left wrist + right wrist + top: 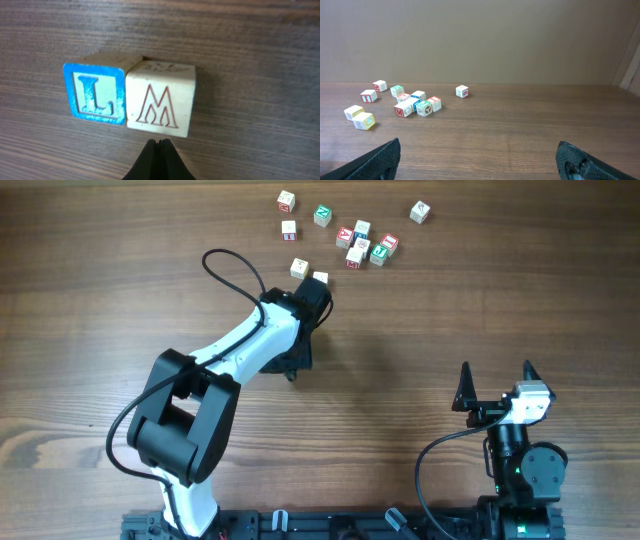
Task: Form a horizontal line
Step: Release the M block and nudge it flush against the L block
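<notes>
Row is two cubes so far: the blue "L" cube (95, 93) and the pale "M" cube (160, 102) touch edge to edge. So the horizontal line (131, 105) is only begun, toward 12 o'clock on the table (90, 300). The left gripper (159, 149) is just below the M cube, fingers pressed together and holding nothing. I can't tell if the tip touches. I read this as a nudge/align step. Next you'll need a third cube from the loose cluster (364, 246), at 2 o'clock of the pair, set against the M's free side without knocking the seam. The left wrist view gives you the letters and the seam. Overhead shows neither, and there the pair is hidden under the left arm. Overhead and right wrist show the cluster and the strays, which left wrist misses. The right gripper (477, 145) sits at 5 o'clock, fingers spread, empty.
</notes>
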